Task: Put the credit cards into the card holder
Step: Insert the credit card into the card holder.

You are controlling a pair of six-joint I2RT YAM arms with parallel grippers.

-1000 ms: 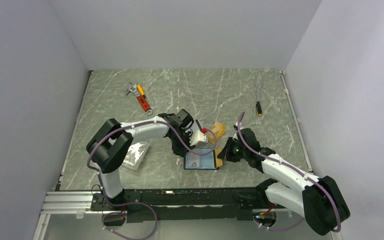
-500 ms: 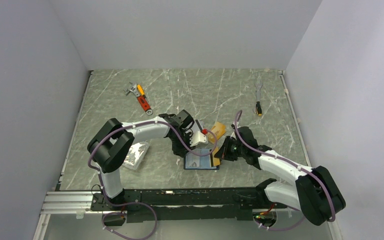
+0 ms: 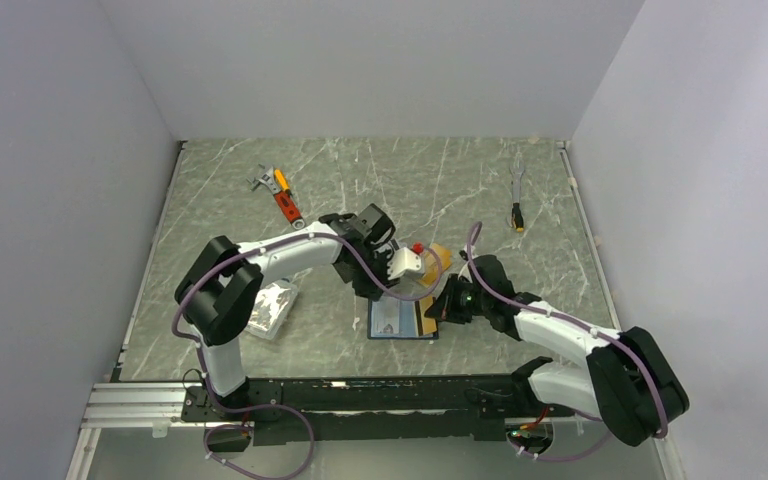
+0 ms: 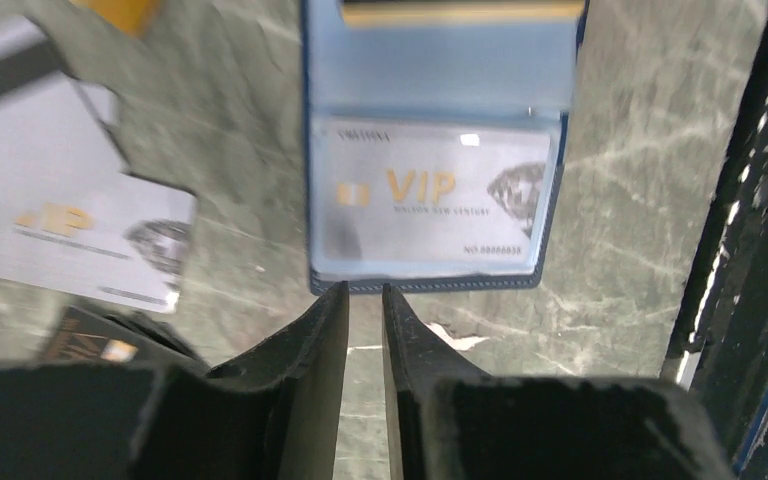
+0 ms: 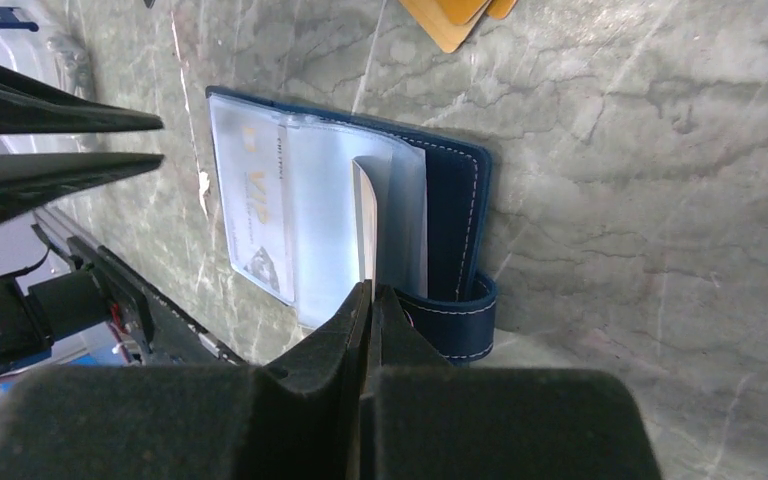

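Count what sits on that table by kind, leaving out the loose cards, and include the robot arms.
Robot arms: 2, left arm and right arm
Card holder: 1
Orange-handled wrench: 1
Clear plastic pack: 1
Slim silver item with black-and-yellow tip: 1
Yellow-handled tool: 1
Total: 7

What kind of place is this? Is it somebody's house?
Probably a robot lab's test booth, not a house: plain white walls box in a marbled table, with the left arm and right arm bolted at its near edge.
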